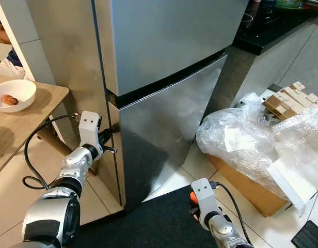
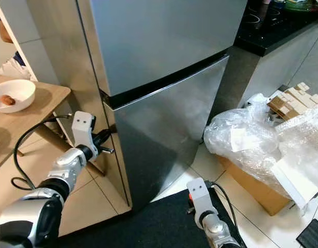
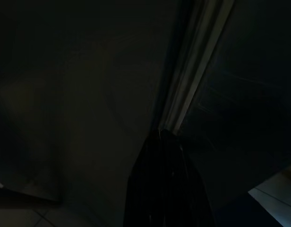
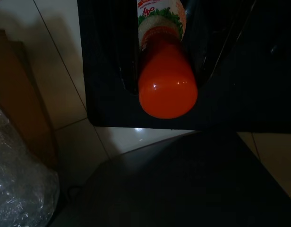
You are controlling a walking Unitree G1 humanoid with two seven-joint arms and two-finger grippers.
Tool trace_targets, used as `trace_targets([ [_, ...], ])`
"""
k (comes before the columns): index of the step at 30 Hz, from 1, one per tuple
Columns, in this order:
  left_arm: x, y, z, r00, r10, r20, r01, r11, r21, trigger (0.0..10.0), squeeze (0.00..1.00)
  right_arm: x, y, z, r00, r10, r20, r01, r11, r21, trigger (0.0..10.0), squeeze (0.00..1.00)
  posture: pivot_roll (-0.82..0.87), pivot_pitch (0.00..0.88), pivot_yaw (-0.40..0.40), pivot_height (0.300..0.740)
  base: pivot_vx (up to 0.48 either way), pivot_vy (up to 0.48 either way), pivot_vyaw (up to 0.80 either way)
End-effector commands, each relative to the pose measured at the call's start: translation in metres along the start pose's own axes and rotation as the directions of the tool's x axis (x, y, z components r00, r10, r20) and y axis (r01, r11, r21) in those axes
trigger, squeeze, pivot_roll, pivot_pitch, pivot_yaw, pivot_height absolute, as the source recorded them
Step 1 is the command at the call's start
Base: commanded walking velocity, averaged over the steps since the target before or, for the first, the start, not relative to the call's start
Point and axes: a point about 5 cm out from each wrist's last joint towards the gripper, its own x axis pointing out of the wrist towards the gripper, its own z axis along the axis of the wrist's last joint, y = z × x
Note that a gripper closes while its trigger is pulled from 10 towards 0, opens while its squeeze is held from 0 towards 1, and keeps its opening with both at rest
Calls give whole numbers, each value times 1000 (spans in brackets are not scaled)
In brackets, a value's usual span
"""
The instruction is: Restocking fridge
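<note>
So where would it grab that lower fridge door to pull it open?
Probably at the door's left vertical edge, just below the dark gap between the two doors, coming in from the fridge's left side. The steel front is flat, with no handle visible, so that edge is the only lip to catch. The left end effector is at that spot; the right end effector holds an orange bottle.

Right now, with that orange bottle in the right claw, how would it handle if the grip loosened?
The orange bottle looks smooth and glossy, so it is probably slippery. Its rounded body would likely roll on the tiled floor. It seems rigid between the right claw fingers, not floppy.
</note>
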Motion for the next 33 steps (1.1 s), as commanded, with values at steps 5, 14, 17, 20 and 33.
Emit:
trace_targets([
  [5,17,-43,-3,980,-199,-29,200,980,19,10000,0,-2,-2,-2,1000,-8,7,8,1000,-3,10000,0,-148,80,-36,740,0,0,0],
  [14,20,-52,-6,971,-235,-38,235,972,13,10000,0,-2,-3,-2,1000,-9,9,9,1000,-4,10000,0,-150,81,-35,740,0,0,0],
  [17,20,-55,-7,968,-248,-42,248,969,13,10000,0,-2,-3,-2,1000,-9,9,9,1000,-3,10000,0,-149,82,-35,740,0,0,0],
  [20,21,-57,-7,966,-255,-43,255,967,10,10000,0,-2,-3,-2,1000,-8,8,8,1000,-3,10000,0,-148,82,-34,740,0,0,0],
  [33,25,-69,-8,953,-298,-44,299,954,4,10000,0,-2,-3,-3,1000,-9,4,9,1000,0,10000,0,-153,82,-31,740,0,0,0],
])
